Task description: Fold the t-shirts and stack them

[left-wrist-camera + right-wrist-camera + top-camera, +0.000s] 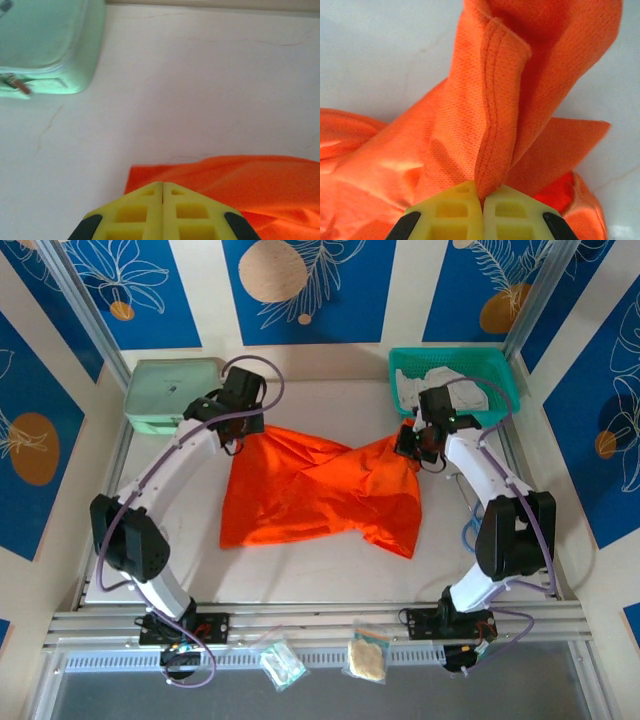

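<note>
The orange t-shirt [320, 490] lies spread and rumpled in the middle of the table [310, 565], its two far corners drawn out towards my two claws. From the right wrist I see a stitched hem of the shirt [487, 125] rising straight out from between the fingers: the right claw [482, 192] is clamped on that fold, and from above it [412, 445] sits at the shirt's far right corner. The left claw [162, 186] has its jaws pressed flat together, and the shirt's edge [260, 185] lies just under and beside the tips. I cannot tell whether any cloth is pinched there. From above, that claw [243, 435] is at the shirt's far left corner.

A white t-shirt [440, 388] lies crumpled in the teal basket [450, 353] at the far right, just beyond the right claw. A pale green case [170, 390] sits at the far left corner; the left wrist view shows it [45, 45] well apart from the orange cloth on the bare table [200, 75].

Two small packets [283, 660] lie on the near rail between the arm bases.
</note>
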